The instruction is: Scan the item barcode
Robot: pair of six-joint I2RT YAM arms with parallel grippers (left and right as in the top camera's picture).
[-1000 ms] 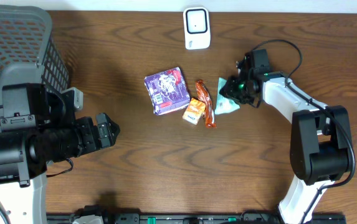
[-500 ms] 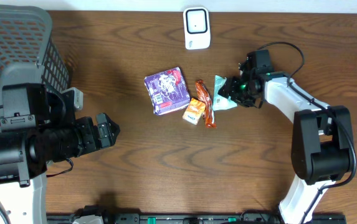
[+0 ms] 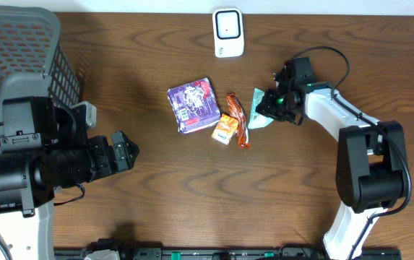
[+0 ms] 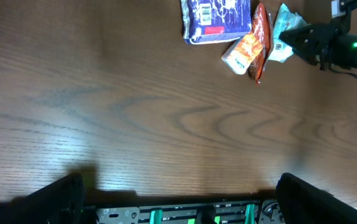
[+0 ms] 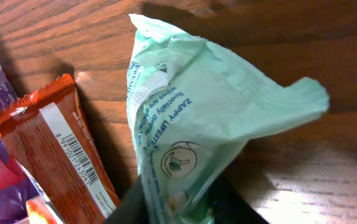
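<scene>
The mint-green packet (image 5: 209,124) sits a bit right of the tabletop's (image 3: 192,195) middle, at the right end of a little cluster of snacks. My right claw (image 3: 268,108) is clamped on its right end. The wrist view shows the wrapper bunched up between my two fingers (image 5: 134,208), with the rest fanning out over the wood.

Just left of it is an orange-red bar wrapper (image 3: 237,119), barcode face up. I can't tell if the two actually touch. Next comes a small orange pack (image 3: 224,130), touching the bar, then a purple pack (image 3: 194,106) further left.

The white scanner (image 3: 228,32) is at the far edge, well apart from the pile. My left claw (image 3: 128,150) hangs over the left side with its fingers spread wide, holding nothing. A grey basket (image 3: 19,43) fills the far left corner.
</scene>
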